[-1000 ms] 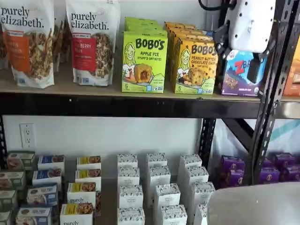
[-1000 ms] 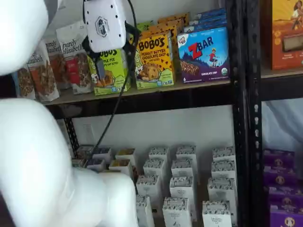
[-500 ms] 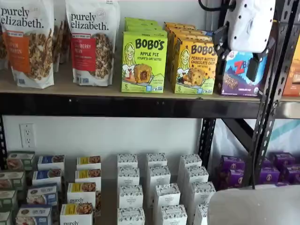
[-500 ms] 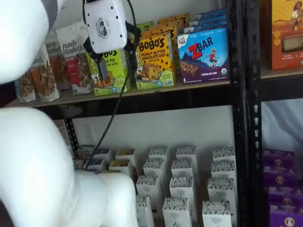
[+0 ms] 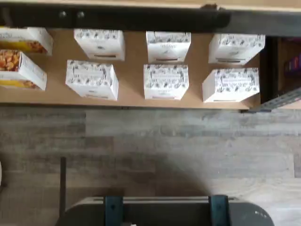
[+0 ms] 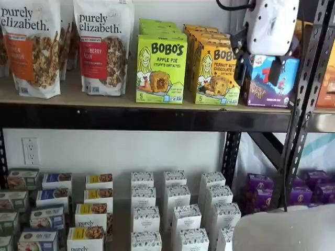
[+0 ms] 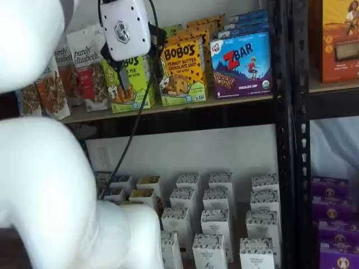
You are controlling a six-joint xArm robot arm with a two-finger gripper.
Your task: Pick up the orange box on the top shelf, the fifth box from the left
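The orange box (image 6: 214, 73), a BOBO'S Peanut Butter Chocolate Chip carton, stands upright on the top shelf (image 6: 104, 100), between the green Apple Pie carton (image 6: 161, 68) and the blue ZBAR box (image 6: 264, 86). It shows in both shelf views (image 7: 182, 70). My gripper (image 6: 257, 68) hangs in front of the shelf at box height, apart from the boxes. Its white body is above and its two black fingers are spread with a plain gap, holding nothing. In a shelf view the gripper (image 7: 137, 70) overlaps the green carton. The wrist view shows both fingers but not the orange box.
Purely Elizabeth granola bags (image 6: 102, 47) stand at the shelf's left. A black upright (image 6: 303, 104) runs just right of the gripper. Small white boxes (image 6: 178, 209) fill the lower level and show in the wrist view (image 5: 164, 80) above grey floor. My white arm (image 7: 50, 196) fills one corner.
The gripper has shifted sideways toward the orange box, staying open. The boxes have not moved.
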